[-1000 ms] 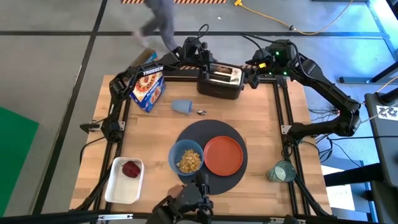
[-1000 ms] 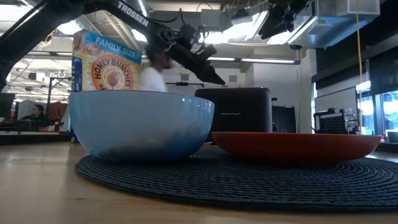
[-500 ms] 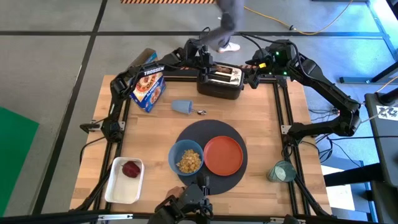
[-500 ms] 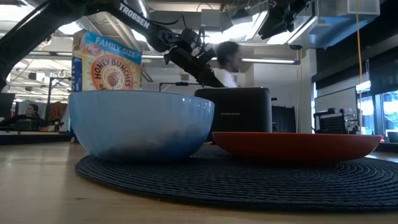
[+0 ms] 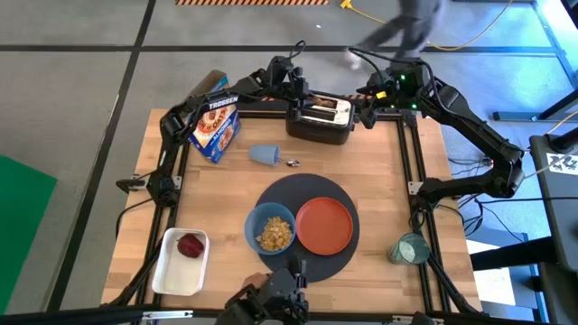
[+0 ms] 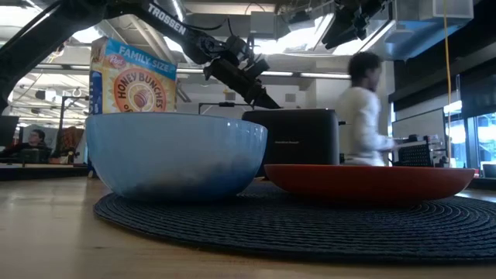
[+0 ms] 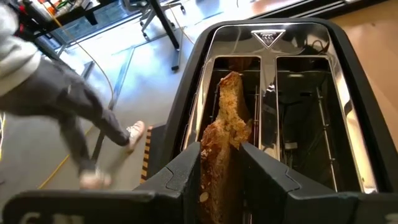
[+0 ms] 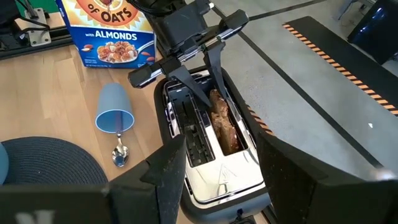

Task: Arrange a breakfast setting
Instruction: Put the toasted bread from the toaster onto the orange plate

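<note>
A brown toast slice [image 7: 227,118] stands upright in the far slot of the black toaster [image 5: 319,120] at the table's far edge. My left gripper [image 7: 221,155] is down at that slot, part open around the toast; it also shows in the high view [image 5: 304,97]. My right gripper [image 8: 227,180] is open and empty, just above the toaster's right end. The blue bowl [image 5: 271,230] of cereal and the orange plate [image 5: 325,226] rest on the dark round placemat [image 5: 307,194]. The metal spoon [image 5: 293,162] lies on the table. The teal glass [image 5: 408,248] stands at the right edge. My left gripper has the toast's upper part [image 7: 219,146] between its two fingers [image 7: 186,171], not yet pinched, one at each broad face. The fingers come from above, slanting down from the table's far left. The toast stands upright, its lower part inside the toaster's slot.
A cereal box [image 5: 215,128] stands at the far left. A light blue cup [image 5: 264,154] lies on its side by the spoon. A white tray [image 5: 181,266] at the near left holds the small red fruit [image 5: 190,245]. A person walks past beyond the table [image 6: 364,108].
My left gripper has come down a little toward the toaster's far slot and now stays at the toast. A person has walked from left to right behind the table.
</note>
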You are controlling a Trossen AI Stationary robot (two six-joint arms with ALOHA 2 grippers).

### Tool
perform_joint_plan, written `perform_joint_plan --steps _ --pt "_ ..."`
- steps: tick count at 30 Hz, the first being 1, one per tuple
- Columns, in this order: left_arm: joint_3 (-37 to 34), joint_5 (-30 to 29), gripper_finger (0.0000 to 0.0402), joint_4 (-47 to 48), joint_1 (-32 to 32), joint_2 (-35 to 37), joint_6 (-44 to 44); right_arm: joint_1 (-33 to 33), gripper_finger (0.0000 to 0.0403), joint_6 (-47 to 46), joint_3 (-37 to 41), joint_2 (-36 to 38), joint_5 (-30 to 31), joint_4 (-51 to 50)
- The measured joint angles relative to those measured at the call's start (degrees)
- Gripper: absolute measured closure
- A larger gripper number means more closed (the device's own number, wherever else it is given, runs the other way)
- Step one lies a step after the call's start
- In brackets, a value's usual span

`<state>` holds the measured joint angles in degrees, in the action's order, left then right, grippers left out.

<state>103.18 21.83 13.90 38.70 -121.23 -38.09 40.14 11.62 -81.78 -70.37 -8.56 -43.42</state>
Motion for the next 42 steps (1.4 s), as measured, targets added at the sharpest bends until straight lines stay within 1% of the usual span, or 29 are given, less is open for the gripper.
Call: perform_joint_plan --steps 8,11,18,22,29,34,42 --pt "0.0 -0.3 0.0302 -0.2 0.0 0.0 -0.1 0.0 0.0217 0.2 0.0 0.0 0.0 0.0" --pt "0.0 -0.3 0.0319 -0.2 -0.1 0.0 0.0 0.0 0.0217 0.4 0.0 0.0 0.0 0.0" --pt "-0.1 -2.3 0.0377 -0.5 -0.2 0.0 -0.1 0.0 0.0217 0.3 0.0 0.0 0.0 0.1" --pt "-0.1 -3.7 0.0395 -0.9 -0.2 -0.1 -0.1 0.0 0.0217 0.3 0.0 0.0 0.0 0.1" --pt "-0.2 -6.2 0.039 -3.0 -0.2 -0.2 0.4 0.0 0.0217 -0.9 0.0 0.0 0.0 0.1" --pt "-0.1 -6.3 0.0388 -4.2 -0.4 -0.1 0.5 0.0 0.0217 -0.9 0.0 0.0 0.0 0.0" --pt "3.0 -6.2 0.0387 -3.3 -0.9 0.0 0.6 0.0 0.0217 -0.9 0.0 0.0 0.0 0.0"
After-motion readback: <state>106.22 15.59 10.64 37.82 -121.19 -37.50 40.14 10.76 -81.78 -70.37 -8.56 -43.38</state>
